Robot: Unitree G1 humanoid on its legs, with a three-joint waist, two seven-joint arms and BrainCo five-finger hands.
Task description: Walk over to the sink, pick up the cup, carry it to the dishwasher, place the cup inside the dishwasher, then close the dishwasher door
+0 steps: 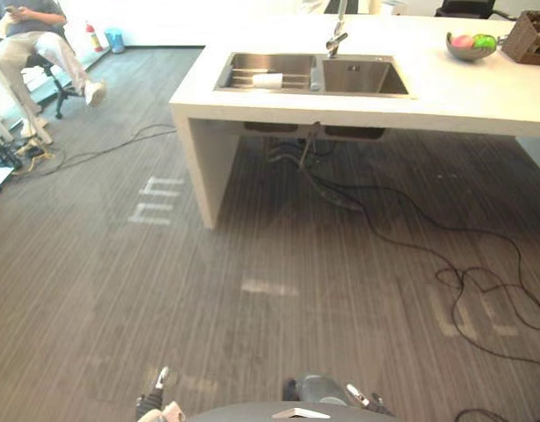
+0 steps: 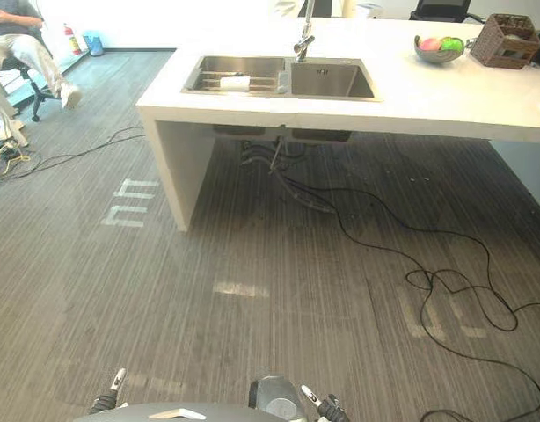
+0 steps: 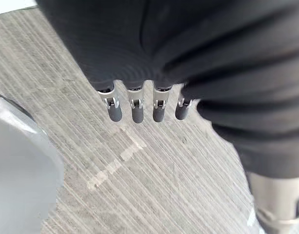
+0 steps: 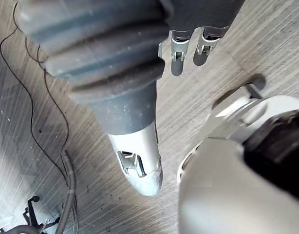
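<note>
Grey carpet [image 1: 252,264] with a fine ribbed stripe covers the floor, and we see pale tape marks [image 1: 156,200] on it at the left. At the far side stands a white counter [image 1: 446,97] with a smooth matte top and a slab leg at its left end. Set into it is a steel sink [image 1: 362,77] with two rectangular basins and a metal tap [image 1: 337,40] behind the wall that divides them.

We find the cup [image 1: 267,80] in the left basin, a white cylinder on its side across a wire rack [image 1: 239,79]. It is well apart from both hands, far ahead across the open carpet and a little left of the middle.

Our left hand [image 3: 137,111] hangs at the near edge, left of centre. Its own wrist view shows a row of silver fingers with dark tips, straight and pointing down at the carpet, holding nothing. Our right hand [image 4: 177,53] hangs at the near edge, right of centre. Its fingers are straight and its thumb [image 4: 140,165] is spread away from them, so it is slack and empty too. A dark ribbed cover wraps the base of each hand's thumb.

On the far right of the counter sits a round grey bowl [image 1: 468,54] with a pink and a green fruit in it, and just right of that a brown woven basket [image 1: 527,40]. At the far left a person [image 1: 37,44] in pale trousers sits on a chair [image 1: 52,83].
</note>
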